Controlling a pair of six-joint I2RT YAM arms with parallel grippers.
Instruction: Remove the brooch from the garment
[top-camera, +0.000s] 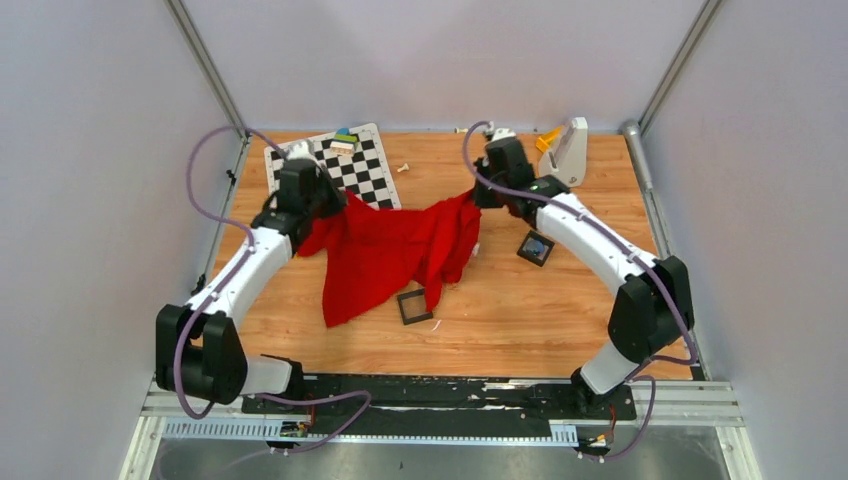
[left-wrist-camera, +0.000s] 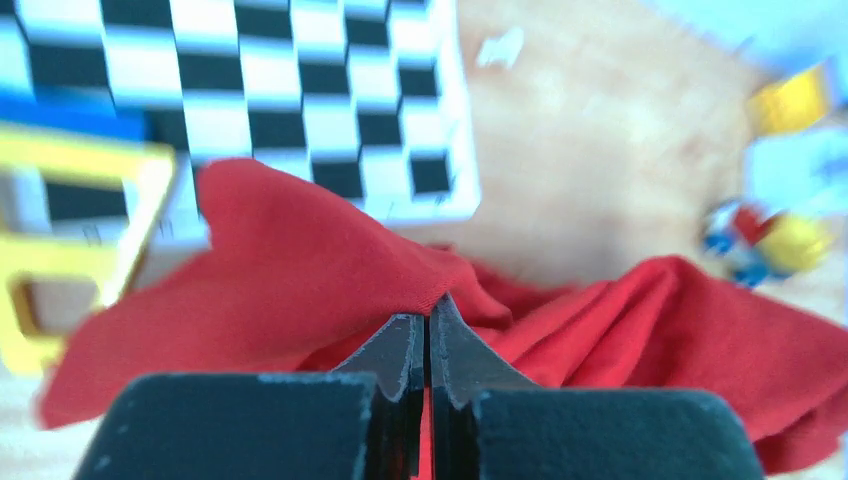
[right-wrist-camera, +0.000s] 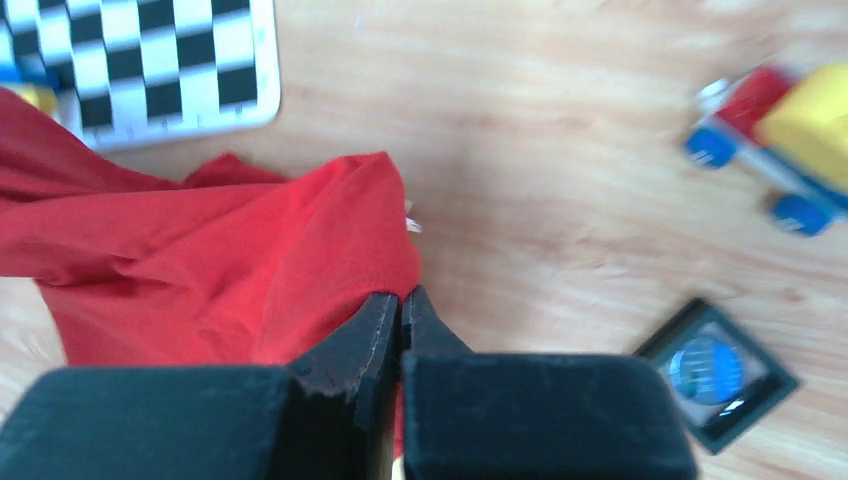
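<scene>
With left hand (left-wrist-camera: 428, 328) and right hand (right-wrist-camera: 401, 302) both clamped on the red garment (top-camera: 390, 250), I should stretch it flat to expose the unseen brooch.

This is a robotics lab test cell. Plain grey walls (top-camera: 100, 150) on metal posts (top-camera: 205, 65) box in a wooden table (top-camera: 520, 310). Two robot arms (top-camera: 245, 275) are bolted to a metal rail (top-camera: 450, 400) at its near edge, trailing purple cables (top-camera: 192, 168). A chessboard lies at the back.
</scene>
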